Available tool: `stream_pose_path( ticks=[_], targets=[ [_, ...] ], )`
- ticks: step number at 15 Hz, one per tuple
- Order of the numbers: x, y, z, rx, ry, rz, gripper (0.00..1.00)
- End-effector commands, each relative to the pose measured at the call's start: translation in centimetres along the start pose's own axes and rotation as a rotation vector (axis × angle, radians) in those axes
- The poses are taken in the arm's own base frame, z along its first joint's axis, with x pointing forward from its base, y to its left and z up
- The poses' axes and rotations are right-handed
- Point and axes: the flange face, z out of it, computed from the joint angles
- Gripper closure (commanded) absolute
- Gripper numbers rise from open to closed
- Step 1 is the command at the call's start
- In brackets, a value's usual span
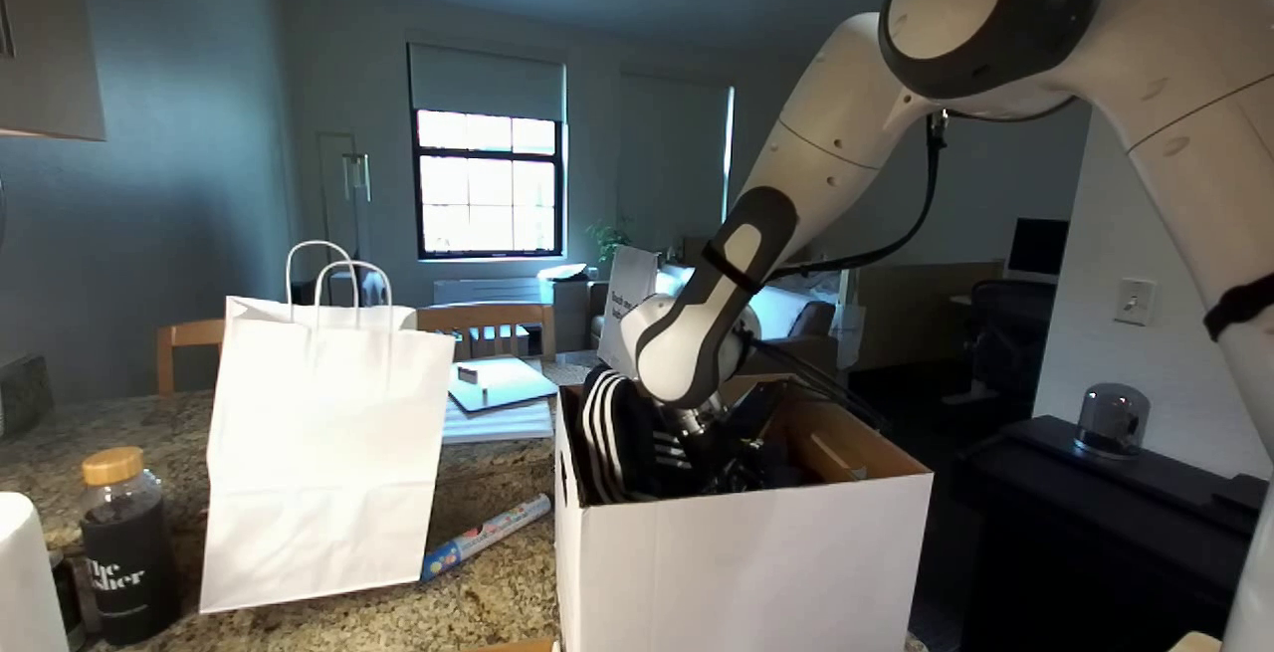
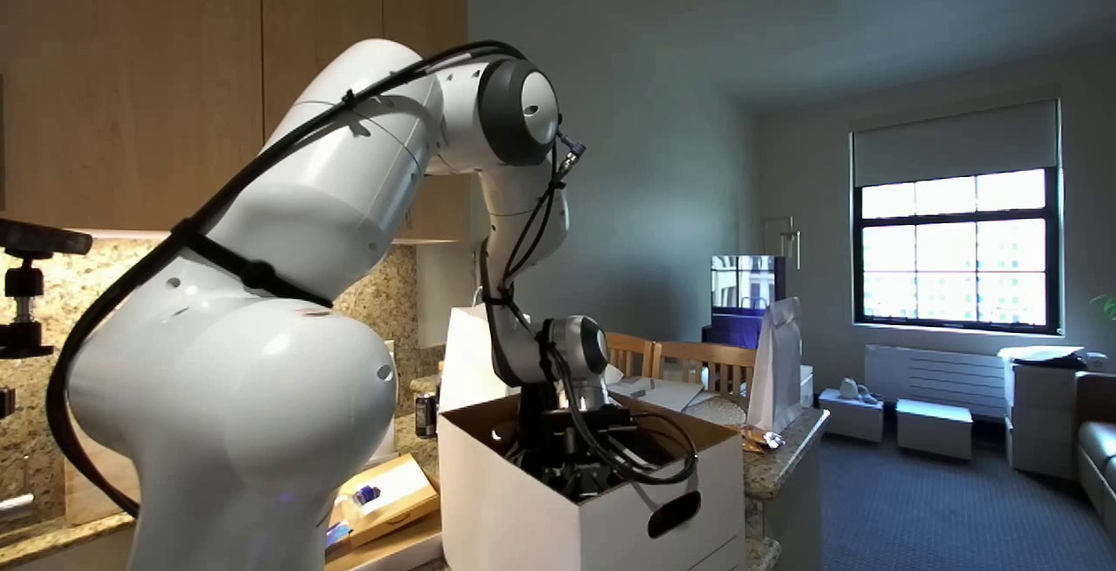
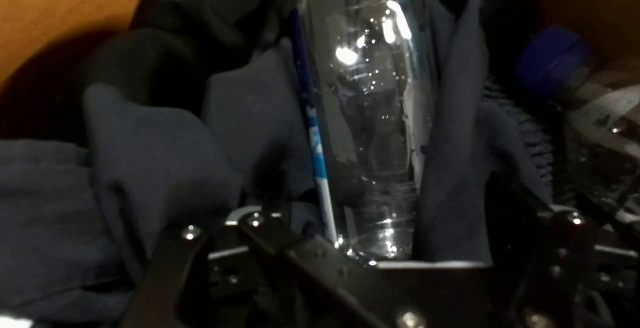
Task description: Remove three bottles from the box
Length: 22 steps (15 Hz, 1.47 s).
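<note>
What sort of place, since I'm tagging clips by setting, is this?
Probably a home, with a kitchen opening onto a living area: the wooden cabinets, the speckled counter and what looks like a sofa beyond suggest it.

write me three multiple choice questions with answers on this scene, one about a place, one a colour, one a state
1. Where does the clear bottle in the wrist view lie?
A) On a chair
B) Amid dark cloth
C) On the floor

2. What colour is the bottle cap in the wrist view?
A) Blue
B) Red
C) Yellow

3. How is the white cardboard box?
A) Taped shut
B) Lying on its side
C) Open at the top

1: B, since folds of cloth flank the bottle on both sides.
2: A, since the cap at the right of that view shows blue.
3: C, since its brown inside shows in both exterior views.
</note>
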Motion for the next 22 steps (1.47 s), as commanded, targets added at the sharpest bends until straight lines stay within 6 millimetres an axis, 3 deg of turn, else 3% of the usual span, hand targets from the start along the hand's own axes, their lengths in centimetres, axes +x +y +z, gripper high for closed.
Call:
stream_pose_path(
  ticks=[1, 7, 8, 9, 14, 17, 22],
  targets=[
    [0.7, -0.1, 2.3, 0.041, -0.067, 0.016, 0.00],
    [2.1, 0.0, 5.3, 0.013, -0.158, 0.026, 0.00],
    [2.3, 0.2, 5.5, 0.002, -0.168, 0.034, 0.25],
    [2.4, 0.3, 5.7, -0.004, -0.175, 0.040, 0.26],
    [2.7, 0.5, 5.3, -0.016, -0.196, 0.069, 0.56],
    [2.7, 0.4, 5.1, -0.013, -0.199, 0.084, 0.62],
    [2.7, 0.3, 4.7, -0.012, -0.191, 0.114, 0.62]
  ],
)
